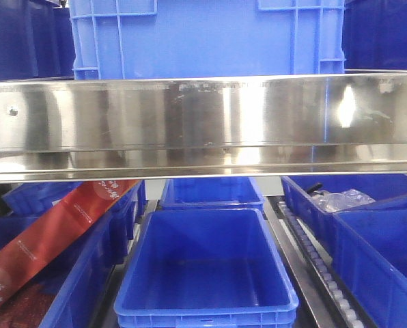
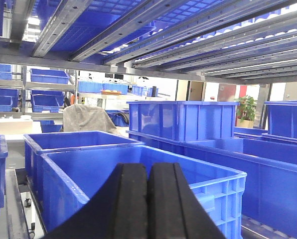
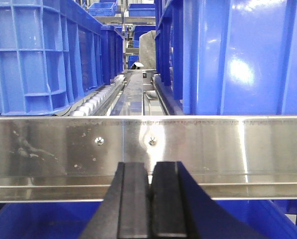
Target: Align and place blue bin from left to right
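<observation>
The blue bin (image 1: 207,37) is a large bright-blue crate with ribbed corners, standing on the upper shelf behind the steel rail (image 1: 203,123) at top centre. Neither gripper shows in the front view. In the left wrist view my left gripper (image 2: 148,167) is shut with nothing between its black fingers, and it points over a shallow blue tub (image 2: 88,174). My right gripper (image 3: 149,165) is also shut and empty, close in front of the steel rail (image 3: 213,144). Two large blue crates (image 3: 39,55) (image 3: 238,55) stand behind that rail with a gap between them. I cannot tell which of them is the blue bin.
Below the rail sit smaller blue tubs (image 1: 207,273), one in front of another. A red strip (image 1: 46,239) leans at the lower left. A tub with a plastic bag (image 1: 340,199) is at the right. Roller tracks (image 3: 96,99) run between the crates, and rails (image 2: 138,20) pass overhead.
</observation>
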